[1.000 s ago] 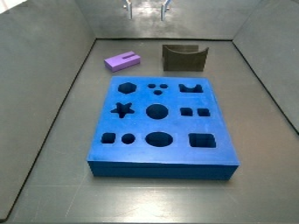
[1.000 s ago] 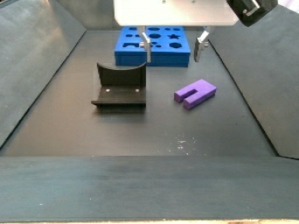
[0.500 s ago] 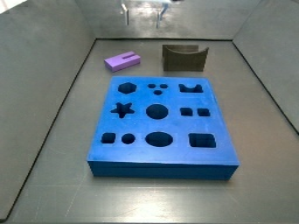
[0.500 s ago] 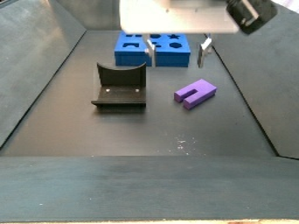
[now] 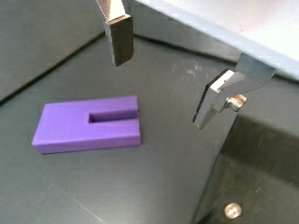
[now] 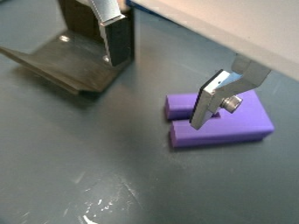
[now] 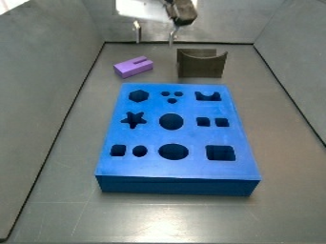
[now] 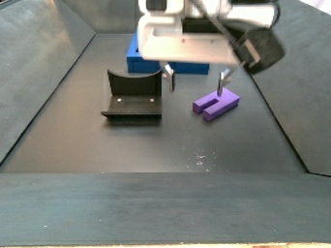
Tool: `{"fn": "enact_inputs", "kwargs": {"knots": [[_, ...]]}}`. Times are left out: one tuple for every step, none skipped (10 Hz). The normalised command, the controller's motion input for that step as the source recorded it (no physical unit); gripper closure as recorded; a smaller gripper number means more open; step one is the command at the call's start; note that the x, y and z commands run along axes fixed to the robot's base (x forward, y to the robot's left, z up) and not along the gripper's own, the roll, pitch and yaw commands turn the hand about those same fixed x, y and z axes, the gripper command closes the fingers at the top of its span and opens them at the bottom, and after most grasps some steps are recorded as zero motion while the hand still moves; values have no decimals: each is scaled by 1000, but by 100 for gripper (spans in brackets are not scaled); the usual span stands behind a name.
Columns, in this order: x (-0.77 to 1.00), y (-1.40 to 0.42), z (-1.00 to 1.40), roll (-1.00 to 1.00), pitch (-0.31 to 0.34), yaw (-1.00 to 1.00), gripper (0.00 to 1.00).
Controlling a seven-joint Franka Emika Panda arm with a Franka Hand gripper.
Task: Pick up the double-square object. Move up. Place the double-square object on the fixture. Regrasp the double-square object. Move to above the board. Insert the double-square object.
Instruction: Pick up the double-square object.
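The gripper (image 8: 195, 80) has come down lower than it was a moment ago and now hangs above the floor between the fixture (image 8: 131, 97) and the double-square object (image 8: 216, 102). Its jaws are wide apart and nothing is between them. In a wrist view one silver finger (image 6: 214, 98) hangs right over the purple block (image 6: 219, 121), and the other finger (image 6: 115, 35) is in front of the dark fixture (image 6: 70, 52). In a wrist view the block (image 5: 90, 125) lies flat on the dark floor with its notch showing, just beside the open fingers (image 5: 118, 39). In a side view the purple block (image 7: 132, 66) sits near the back wall, and the fixture (image 7: 201, 63) stands close by. The big blue board (image 7: 176, 133) lies flat on the floor nearer the front, well apart from the gripper (image 7: 155, 35).
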Motion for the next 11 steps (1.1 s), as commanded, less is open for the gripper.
{"fn": "enact_inputs", "kwargs": {"knots": [[-226,-91,-174,97,-131,-191,0],[-69,0,0,0,0,0,0],[-254,-91,-174,51,-46,-43,0],[-357,-146,-266,43,-97,-194,0],[-351,-109,-346,14,-140,-200,0],[-314,-114,-300,0,-103,-186,0],[-306,-140,-309,20,-91,-200,0],[-229,-143,-360,34,-37,-280,0],[-100,-109,-426,54,-3,-400,0],[0,0,-451,40,0,-474,0],[0,0,-446,3,6,-557,0]]}}
